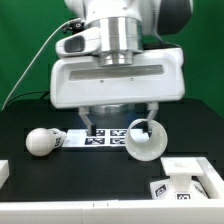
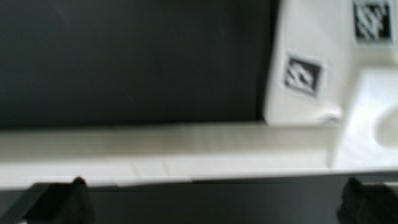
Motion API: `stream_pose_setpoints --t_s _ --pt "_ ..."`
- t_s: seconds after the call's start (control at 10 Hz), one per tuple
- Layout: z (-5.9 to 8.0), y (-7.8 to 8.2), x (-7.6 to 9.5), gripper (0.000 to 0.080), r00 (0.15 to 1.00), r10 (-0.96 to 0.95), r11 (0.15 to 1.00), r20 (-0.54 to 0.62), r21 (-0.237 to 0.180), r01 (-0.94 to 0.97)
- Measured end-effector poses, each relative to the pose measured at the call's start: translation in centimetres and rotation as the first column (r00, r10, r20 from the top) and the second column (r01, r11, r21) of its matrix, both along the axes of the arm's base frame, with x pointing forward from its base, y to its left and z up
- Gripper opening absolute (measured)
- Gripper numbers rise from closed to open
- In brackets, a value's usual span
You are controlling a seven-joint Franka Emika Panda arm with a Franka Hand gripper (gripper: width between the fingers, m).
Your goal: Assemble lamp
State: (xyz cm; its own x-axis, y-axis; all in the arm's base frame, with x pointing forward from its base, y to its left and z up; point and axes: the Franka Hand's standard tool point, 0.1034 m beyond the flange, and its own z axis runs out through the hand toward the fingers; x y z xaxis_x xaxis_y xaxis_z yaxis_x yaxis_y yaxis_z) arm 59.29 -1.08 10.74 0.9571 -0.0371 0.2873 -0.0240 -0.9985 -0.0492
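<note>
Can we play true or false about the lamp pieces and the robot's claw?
1. The gripper is holding the bulb. False: it is open and empty, and the bulb lies on the table.
2. The shade lies on its side. True.
3. The shade sits on the bulb. False: they lie apart, with the marker board between them.
4. The base is at the exterior view's right. True.

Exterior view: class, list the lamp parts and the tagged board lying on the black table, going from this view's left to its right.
bulb → marker board → shade → base
</note>
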Motion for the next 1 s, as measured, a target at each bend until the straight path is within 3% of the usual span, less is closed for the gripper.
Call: stream_pose_setpoints --t_s 0.1,0.2,0.3,0.4,0.5,0.8,0.9,1.0 --pt "0.5 -1.8 -0.9 0.0698 0.999 -0.027 1.000 -0.021 -0.006 0.027" --pt "0.2 -4.2 -2.5 0.0698 0.993 -0.012 1.000 -0.114 0.000 0.012" --pt "0.4 -6.7 -3.0 0.0698 0.976 -0.041 0.998 -0.213 0.031 0.049" --pt "0.6 -6.1 -2.4 0.0698 0.976 -0.048 0.998 -0.210 0.036 0.057" --pt "0.3 -4.9 -3.2 0.0698 0.957 -0.019 0.997 -0.289 0.062 0.039" --pt "0.1 -4.5 -3.8 0.0698 0.880 0.031 0.992 -0.474 0.124 0.032" --pt "-0.2 -6.3 -5.5 0.0698 0.820 0.032 0.988 -0.572 0.139 0.059" --pt "-0.2 -8.6 -7.3 0.0698 0.740 0.024 0.988 -0.673 0.127 0.083"
